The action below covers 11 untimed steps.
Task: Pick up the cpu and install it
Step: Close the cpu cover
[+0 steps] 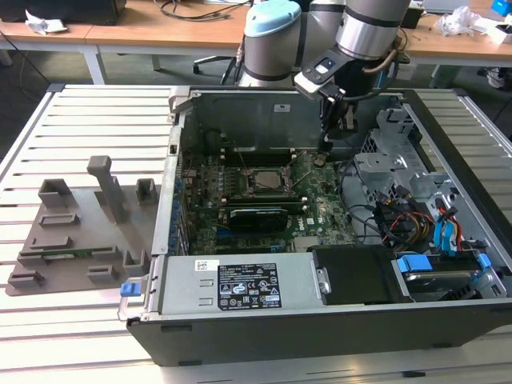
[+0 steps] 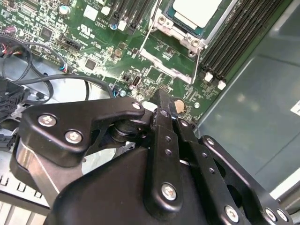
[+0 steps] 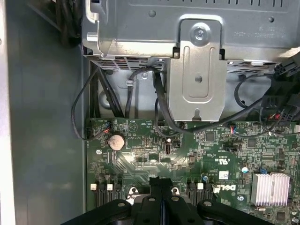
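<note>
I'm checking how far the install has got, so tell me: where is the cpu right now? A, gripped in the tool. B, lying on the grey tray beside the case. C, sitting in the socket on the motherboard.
C: the cpu lies with its silver top showing inside the socket on the motherboard, while the tool is apart from it, shut on nothing.

The small square cpu has a satin silver-grey metal top, set in the glossy green circuit-board motherboard with a bright bare-steel socket frame. Over the motherboard, the black end effector is matt, studded with shiny steel screws. The grey sheet-metal computer case around the motherboard is dull and smooth.
</note>
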Motion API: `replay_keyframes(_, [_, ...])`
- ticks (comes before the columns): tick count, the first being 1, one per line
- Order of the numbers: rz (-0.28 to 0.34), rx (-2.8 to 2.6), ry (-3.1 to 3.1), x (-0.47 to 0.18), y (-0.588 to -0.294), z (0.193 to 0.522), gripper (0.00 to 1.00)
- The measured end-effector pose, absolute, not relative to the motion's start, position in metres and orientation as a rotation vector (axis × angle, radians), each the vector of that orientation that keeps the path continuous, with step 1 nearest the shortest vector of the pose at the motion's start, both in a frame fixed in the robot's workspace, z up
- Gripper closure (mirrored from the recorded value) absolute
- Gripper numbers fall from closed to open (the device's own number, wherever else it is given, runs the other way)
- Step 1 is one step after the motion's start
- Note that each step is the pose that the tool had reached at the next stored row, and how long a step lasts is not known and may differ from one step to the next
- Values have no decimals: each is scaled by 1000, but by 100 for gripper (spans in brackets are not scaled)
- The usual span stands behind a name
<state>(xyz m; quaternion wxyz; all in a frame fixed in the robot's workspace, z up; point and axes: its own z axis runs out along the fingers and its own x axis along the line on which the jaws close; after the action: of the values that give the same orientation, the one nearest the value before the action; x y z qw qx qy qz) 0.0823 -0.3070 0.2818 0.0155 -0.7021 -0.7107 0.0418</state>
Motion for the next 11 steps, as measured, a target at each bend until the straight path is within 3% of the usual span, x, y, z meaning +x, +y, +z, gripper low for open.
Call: replay_keyframes(11, [105, -2173, -2201, 82, -307, 258, 89])
